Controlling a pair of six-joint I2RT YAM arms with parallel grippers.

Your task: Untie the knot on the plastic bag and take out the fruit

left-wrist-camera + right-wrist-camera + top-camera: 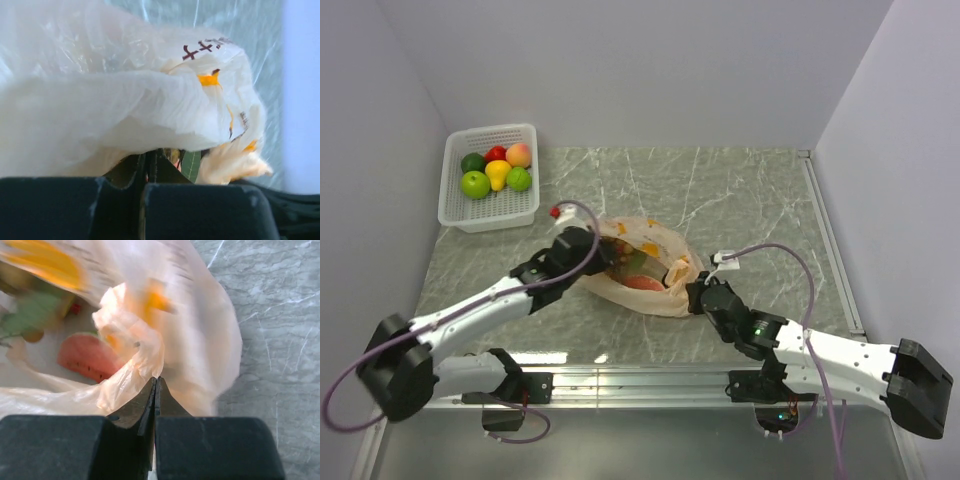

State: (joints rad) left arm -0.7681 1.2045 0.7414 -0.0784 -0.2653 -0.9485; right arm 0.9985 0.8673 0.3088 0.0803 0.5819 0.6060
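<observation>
The peach plastic bag (pixel 660 240) lies on the marble table with its mouth gaping open; no tied knot shows. Inside are a watermelon wedge (pixel 642 283) and a green-leafed fruit (pixel 636 262). My left gripper (pixel 603 252) is at the bag's left rim. Its fingers (pixel 150 162) stand together with their tips under the plastic (pixel 125 100), and a green leaf (pixel 191 165) shows beyond. My right gripper (pixel 682 283) is shut on the bag's right rim. In the right wrist view it (pixel 155 382) pinches the film (pixel 135 360) next to the wedge (pixel 87 357).
A white basket (pixel 495 215) stands at the back left with green apples, a yellow pear, a red fruit and a peach-coloured fruit. Grey walls enclose the table on three sides. A metal rail runs along the near edge.
</observation>
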